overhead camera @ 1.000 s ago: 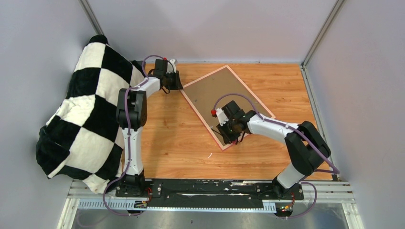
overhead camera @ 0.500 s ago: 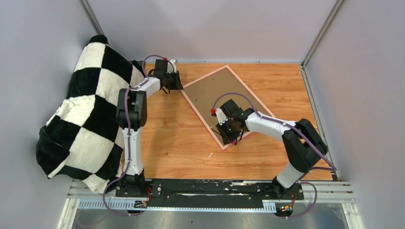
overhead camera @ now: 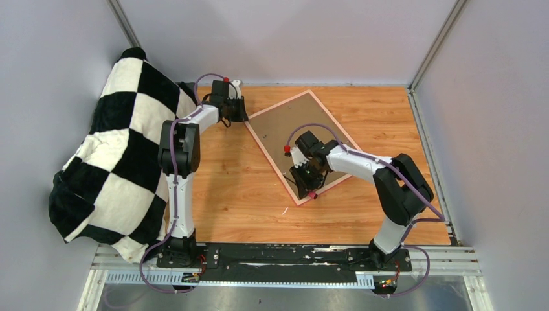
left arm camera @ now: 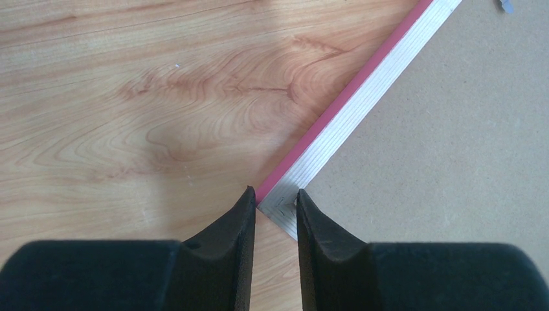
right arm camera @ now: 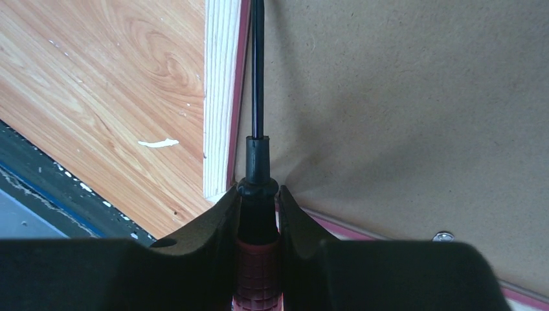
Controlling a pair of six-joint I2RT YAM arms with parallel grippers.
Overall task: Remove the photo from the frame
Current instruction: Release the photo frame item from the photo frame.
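Pink-bordered rectangular picture frame (overhead camera: 272, 163) lies face down, skewed, toward far-centre of the wooden table (overhead camera: 239, 194). Its brown cardboard backing board (overhead camera: 291, 126) faces up and the photo is hidden. L gripper (left arm camera: 274, 194) nips the frame's far-left corner. R gripper (right arm camera: 259, 194) is clenched on a red-handled, black-shaft screwdriver (right arm camera: 257, 162), w/ the shaft lying along the frame's inner edge near its near corner.

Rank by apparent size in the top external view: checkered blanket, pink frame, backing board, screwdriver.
1. checkered blanket, clearly the largest
2. pink frame
3. backing board, only slightly smaller than the frame that borders it
4. screwdriver, mostly hidden in this view; only its red end and part of its shaft show
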